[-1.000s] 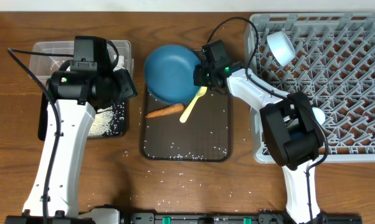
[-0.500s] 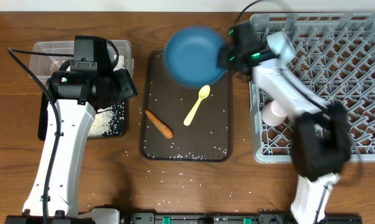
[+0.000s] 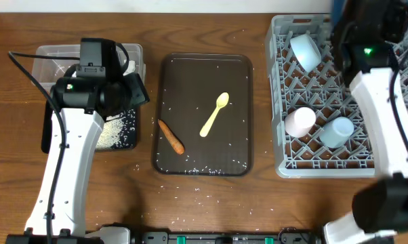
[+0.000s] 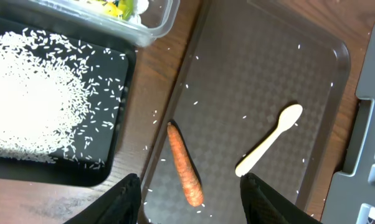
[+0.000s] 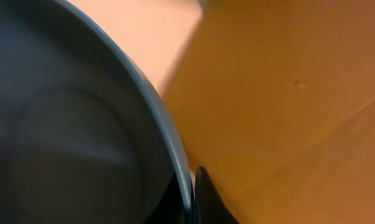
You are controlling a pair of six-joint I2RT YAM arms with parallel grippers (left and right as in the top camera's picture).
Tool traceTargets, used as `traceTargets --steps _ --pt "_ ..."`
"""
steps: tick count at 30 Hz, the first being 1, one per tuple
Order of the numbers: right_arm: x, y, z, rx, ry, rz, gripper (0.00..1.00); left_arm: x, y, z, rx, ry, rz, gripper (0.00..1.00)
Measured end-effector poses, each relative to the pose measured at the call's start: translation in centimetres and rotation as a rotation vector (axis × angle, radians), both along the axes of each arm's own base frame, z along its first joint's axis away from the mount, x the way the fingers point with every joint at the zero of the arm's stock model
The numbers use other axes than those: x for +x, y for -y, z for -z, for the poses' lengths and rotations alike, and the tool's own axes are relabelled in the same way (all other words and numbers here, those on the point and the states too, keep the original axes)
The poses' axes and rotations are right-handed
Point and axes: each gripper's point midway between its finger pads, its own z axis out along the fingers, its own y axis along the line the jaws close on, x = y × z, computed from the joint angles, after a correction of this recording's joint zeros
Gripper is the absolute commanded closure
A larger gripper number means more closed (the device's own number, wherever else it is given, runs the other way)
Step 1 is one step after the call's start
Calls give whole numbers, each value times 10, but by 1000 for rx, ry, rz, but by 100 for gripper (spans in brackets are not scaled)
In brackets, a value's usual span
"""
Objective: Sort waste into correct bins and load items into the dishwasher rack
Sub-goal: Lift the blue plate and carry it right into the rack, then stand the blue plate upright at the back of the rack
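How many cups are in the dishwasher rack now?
2: pink cup in the rack's near-left corner, light blue cup just right of it. The right arm may hide more.

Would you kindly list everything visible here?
dark brown serving tray: 1, brown, centre
small orange carrot: 1, orange, on brown tray
pale yellow spoon: 1, yellow, beside carrot
shallow black tray: 1, black, left
loose white rice grains: many, white, mostly black tray
clear plastic tub: 1, clear, behind black tray
grey plastic dishwasher rack: 1, grey, right
white-and-light-blue bowl: 1, white, in rack
pink cup: 1, pink, in rack
light blue cup: 1, blue, beside pink
dark blue round dish: 1, blue, right gripper
left gripper: 1, black, open left of carrot
right gripper: 1, black, shut on dish
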Motion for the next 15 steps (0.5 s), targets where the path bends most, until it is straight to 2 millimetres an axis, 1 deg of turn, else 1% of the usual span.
traceTargets --steps 2,4,6,7,9,11,15 --pt "6 17 24 -46 -122 19 99 0 0 0 0 2 0 46" --pt "13 34 44 -82 -214 32 99 1 0 0 0 3 0 46" --pt "22 48 60 -118 -276 39 99 1 0 0 0 4 0 46" --pt "25 54 65 -130 -292 43 99 1 0 0 0 4 0 46" --pt "31 63 69 -158 -305 49 99 1 0 0 0 4 0 46" --pt "36 70 67 -182 -303 51 99 1 0 0 0 4 0 46" --pt "42 72 60 -224 -320 14 99 1 0 0 -1 4 -1 46"
